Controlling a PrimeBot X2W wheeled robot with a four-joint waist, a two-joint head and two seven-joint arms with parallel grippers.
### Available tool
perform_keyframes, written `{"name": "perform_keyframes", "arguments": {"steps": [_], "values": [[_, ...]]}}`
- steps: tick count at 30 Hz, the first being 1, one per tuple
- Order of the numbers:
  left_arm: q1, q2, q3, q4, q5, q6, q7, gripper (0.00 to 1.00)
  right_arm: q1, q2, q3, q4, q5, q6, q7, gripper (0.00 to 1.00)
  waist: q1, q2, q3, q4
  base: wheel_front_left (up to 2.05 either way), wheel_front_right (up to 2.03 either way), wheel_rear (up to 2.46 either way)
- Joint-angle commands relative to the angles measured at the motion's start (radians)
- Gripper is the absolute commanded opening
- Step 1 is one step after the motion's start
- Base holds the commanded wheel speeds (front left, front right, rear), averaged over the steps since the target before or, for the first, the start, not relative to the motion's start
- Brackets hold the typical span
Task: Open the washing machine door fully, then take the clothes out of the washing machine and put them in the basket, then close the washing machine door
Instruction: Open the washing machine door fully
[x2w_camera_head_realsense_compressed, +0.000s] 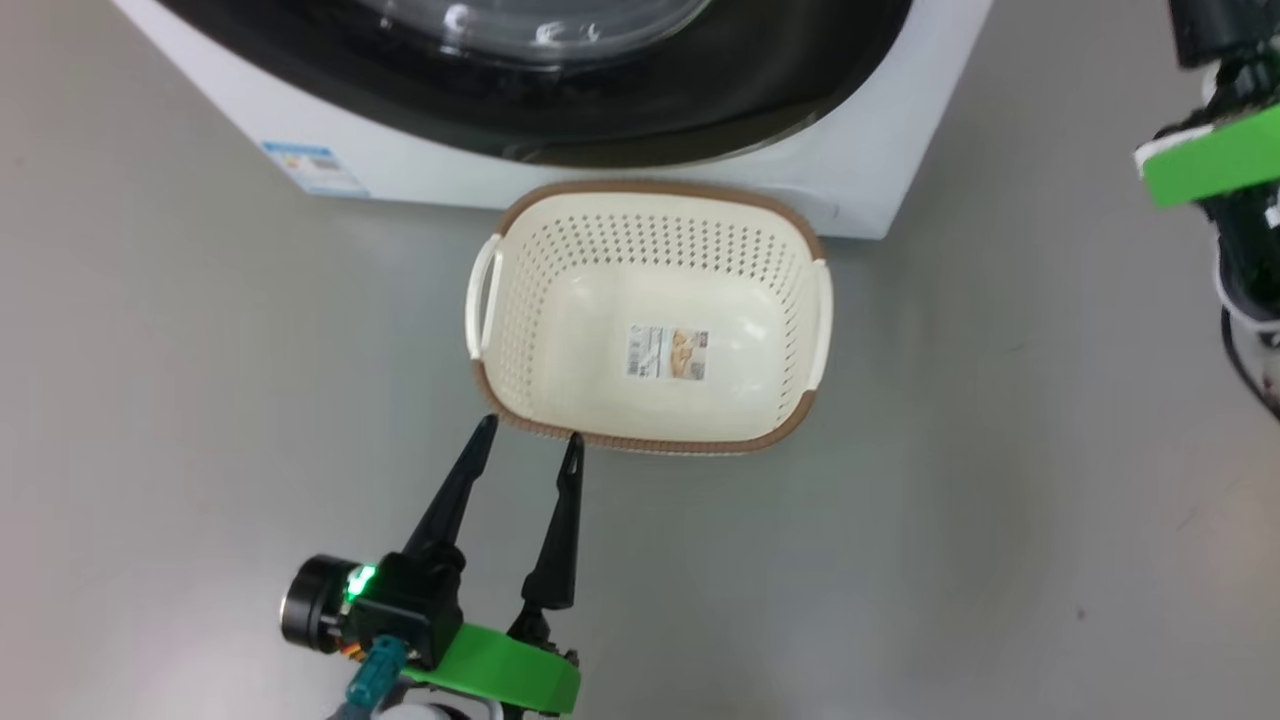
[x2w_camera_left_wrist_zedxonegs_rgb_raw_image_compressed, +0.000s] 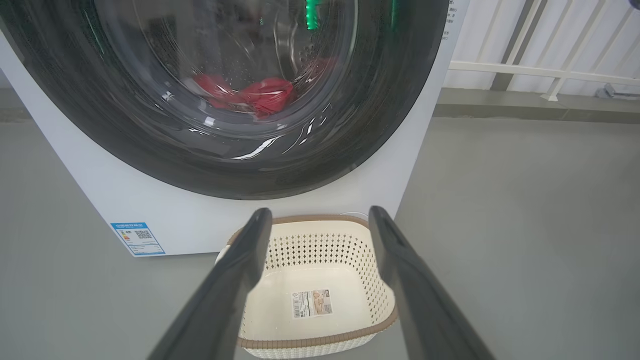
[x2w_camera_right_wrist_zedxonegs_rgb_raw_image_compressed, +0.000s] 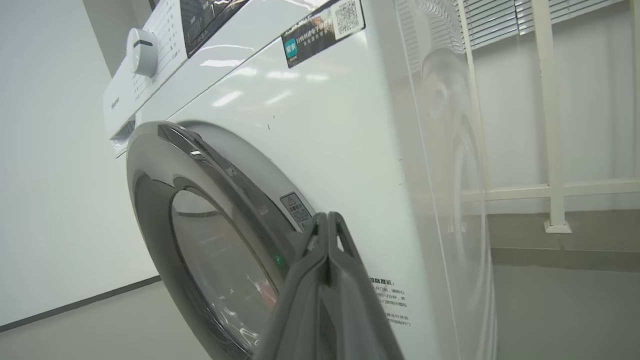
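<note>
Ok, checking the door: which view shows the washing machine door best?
Left wrist view: the washing machine door faces it, mostly framed. Right wrist sees it obliquely; head view catches its lower rim.

The door (x2w_camera_left_wrist_zedxonegs_rgb_raw_image_compressed: 150, 160) has a glossy, mirror-smooth black rim around clear bulging glass. The clothes (x2w_camera_left_wrist_zedxonegs_rgb_raw_image_compressed: 265, 95) are soft red cloth. The washer (x2w_camera_right_wrist_zedxonegs_rgb_raw_image_compressed: 325, 125) is smooth, shiny white. The basket (x2w_camera_head_realsense_compressed: 650, 235) is cream perforated plastic with a brown woven-textured rim and a paper label (x2w_camera_head_realsense_compressed: 667, 353). The floor (x2w_camera_head_realsense_compressed: 1000, 500) is matt grey. The left gripper (x2w_camera_head_realsense_compressed: 530, 433) has smooth dark fingers.
</note>
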Motion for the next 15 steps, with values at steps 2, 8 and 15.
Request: {"name": "perform_keyframes", "arguments": {"steps": [2, 8, 15], "values": [[-0.032, 0.006, 0.012, -0.024, -0.009, 0.012, -0.009, 1.0, -0.052, -0.031, 0.05, -0.01, 0.06, 0.0, -0.006, 0.0, -0.0001, 0.0, 0.078, 0.065, 0.0, 0.0, 0.0], [-0.064, 0.006, -0.014, -0.029, -0.024, 0.02, -0.009, 1.0, -0.167, -0.076, 0.153, 0.016, 0.238, 0.0, 0.006, 0.0, -0.0001, 0.0, 0.127, 0.092, 0.0, 0.0, 0.0], [-0.094, 0.006, -0.041, -0.028, -0.038, 0.026, -0.009, 1.0, -0.253, -0.103, 0.223, 0.02, 0.493, 0.0, 0.138, 0.0, -0.0001, 0.0, 0.163, 0.119, 0.0, 0.0, 0.0]]}}
